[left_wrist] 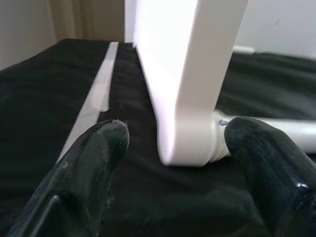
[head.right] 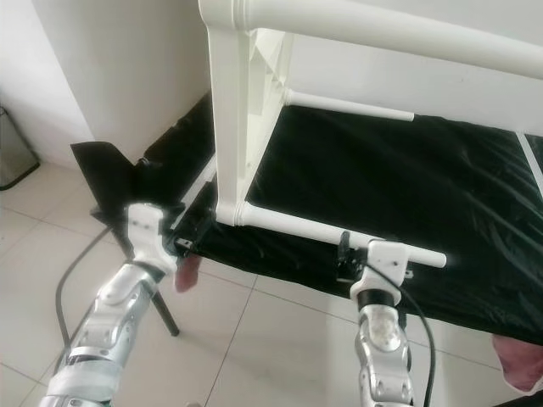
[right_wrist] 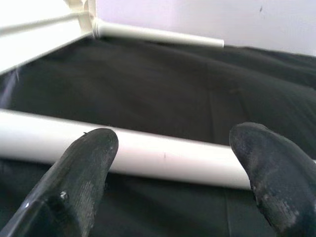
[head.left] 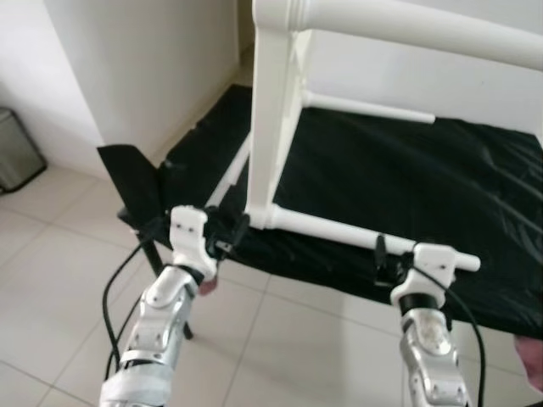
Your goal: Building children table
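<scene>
We see the white children's table frame (head.left: 273,127) standing on a black sheet (head.left: 407,182) spread over a low surface, its upper part cut off by the top edge of the head views, with a strip of white tape stuck on the sheet beside its upright side board. Our left pincer (left_wrist: 173,148) is open, its two fingers spread either side of the board's rounded corner (left_wrist: 185,143) without touching it, as far as the wrist view lets us judge. Our right pincer (right_wrist: 173,163) is also open, fingers both on our side of the lower white rod (right_wrist: 148,155) near its free end, and something pinkish (head.left: 530,356) at the frame's lower right corner is too cropped to identify.
</scene>
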`<state>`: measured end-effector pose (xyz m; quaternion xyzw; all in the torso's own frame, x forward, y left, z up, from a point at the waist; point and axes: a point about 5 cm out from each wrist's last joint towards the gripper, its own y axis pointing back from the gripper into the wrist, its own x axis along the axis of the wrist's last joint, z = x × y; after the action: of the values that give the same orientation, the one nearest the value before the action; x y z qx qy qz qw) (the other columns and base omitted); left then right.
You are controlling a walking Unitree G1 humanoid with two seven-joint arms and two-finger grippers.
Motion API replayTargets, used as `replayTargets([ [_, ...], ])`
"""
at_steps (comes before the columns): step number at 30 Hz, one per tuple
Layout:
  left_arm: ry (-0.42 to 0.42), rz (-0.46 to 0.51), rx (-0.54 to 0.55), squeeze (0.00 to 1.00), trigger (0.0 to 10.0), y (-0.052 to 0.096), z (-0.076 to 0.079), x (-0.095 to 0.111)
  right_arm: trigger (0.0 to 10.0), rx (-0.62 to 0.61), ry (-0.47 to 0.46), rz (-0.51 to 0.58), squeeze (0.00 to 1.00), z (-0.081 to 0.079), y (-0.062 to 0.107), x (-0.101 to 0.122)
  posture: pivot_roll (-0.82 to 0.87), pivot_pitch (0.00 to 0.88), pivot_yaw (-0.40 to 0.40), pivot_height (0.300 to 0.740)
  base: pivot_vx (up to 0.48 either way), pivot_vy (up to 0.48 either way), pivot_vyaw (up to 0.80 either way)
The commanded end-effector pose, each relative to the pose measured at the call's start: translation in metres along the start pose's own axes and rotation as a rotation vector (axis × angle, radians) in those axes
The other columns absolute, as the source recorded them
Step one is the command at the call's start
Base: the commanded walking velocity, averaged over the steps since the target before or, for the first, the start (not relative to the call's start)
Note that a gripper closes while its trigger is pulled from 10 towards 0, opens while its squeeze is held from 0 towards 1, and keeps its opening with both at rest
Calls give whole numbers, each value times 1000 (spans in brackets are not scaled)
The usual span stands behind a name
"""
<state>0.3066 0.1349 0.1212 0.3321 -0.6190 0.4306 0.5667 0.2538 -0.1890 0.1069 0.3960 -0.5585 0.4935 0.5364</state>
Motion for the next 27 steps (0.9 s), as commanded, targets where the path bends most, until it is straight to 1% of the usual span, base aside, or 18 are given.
replayTargets([
  [1, -35, -18, 92, 0, 10000, 6, -6, -7, 10000, -5, 54, 5, 0, 3, 5, -3, 24, 6, -5, 740, 0, 0, 0],
  [3, -49, -20, 98, 0, 10000, 9, -6, -7, 10000, -4, 47, 2, 0, 4, 8, -5, 29, 11, -9, 740, 0, 0, 0],
  [5, -29, -20, 95, 0, 10000, 11, -6, -9, 10000, 8, 32, 1, 0, 5, 12, -7, 36, 17, -10, 740, 0, 0, 0],
  [6, -46, -24, 101, 0, 10000, 11, -7, -9, 10000, 2, 10, 1, 0, 6, 13, -7, 41, 19, -10, 740, 0, 0, 0],
  [8, -48, -38, 94, 0, 10000, 12, -6, -10, 10000, -13, 12, 10, 0, 7, 14, -6, 46, 21, -13, 740, 0, 0, 0],
  [11, -1, -18, 87, 0, 10000, 12, -3, -10, 10000, -32, -9, 14, 0, 7, 15, -6, 48, 21, -14, 740, 0, 0, 0],
  [12, -1, -18, 87, 0, 10000, 12, -3, -10, 10000, -32, -9, 14, 0, 7, 15, -6, 48, 21, -14, 740, 0, 0, 0],
  [13, -24, -9, 88, 0, 10000, 11, -2, -10, 10000, -24, -1, 30, 78, 4, 15, -5, 46, 21, -11, 740, 0, 0, 0],
  [14, -51, -7, 89, 0, 10000, 10, -1, -10, 10000, -17, 3, 37, 78, 2, 14, -4, 46, 21, -11, 740, 0, 0, 0],
  [15, -67, 5, 72, 0, 10000, 10, 1, -9, 10000, -4, 10, 48, 243, 1, 13, -2, 44, 20, -9, 740, 0, 0, 0],
  [16, -67, 5, 72, 0, 10000, 10, 1, -9, 10000, -4, 10, 48, 243, 1, 13, -2, 44, 20, -9, 740, 0, 0, 0],
  [17, -74, 11, 62, 0, 10000, 10, 2, -8, 10000, 5, 16, 57, 388, 2, 11, -1, 45, 20, -11, 740, 0, 0, 0],
  [18, -72, 15, 48, 0, 10000, 9, 2, -7, 10000, 6, 20, 65, 933, 3, 10, 0, 47, 18, -12, 740, 0, 0, 0],
  [19, -72, 26, 37, 0, 10000, 9, 3, -5, 10000, 8, 16, 73, 1000, 6, 8, 2, 47, 17, -13, 740, 0, 0, 0],
  [26, -70, 32, 45, 0, 10000, 6, -1, -3, 10000, -10, 22, 73, 1000, 11, 6, 2, 47, 18, -17, 740, 0, 0, 0],
  [27, -72, 32, 46, 0, 10000, 6, -1, -3, 10000, -10, 21, 72, 592, 11, 6, 2, 48, 18, -21, 740, 0, 0, 0],
])
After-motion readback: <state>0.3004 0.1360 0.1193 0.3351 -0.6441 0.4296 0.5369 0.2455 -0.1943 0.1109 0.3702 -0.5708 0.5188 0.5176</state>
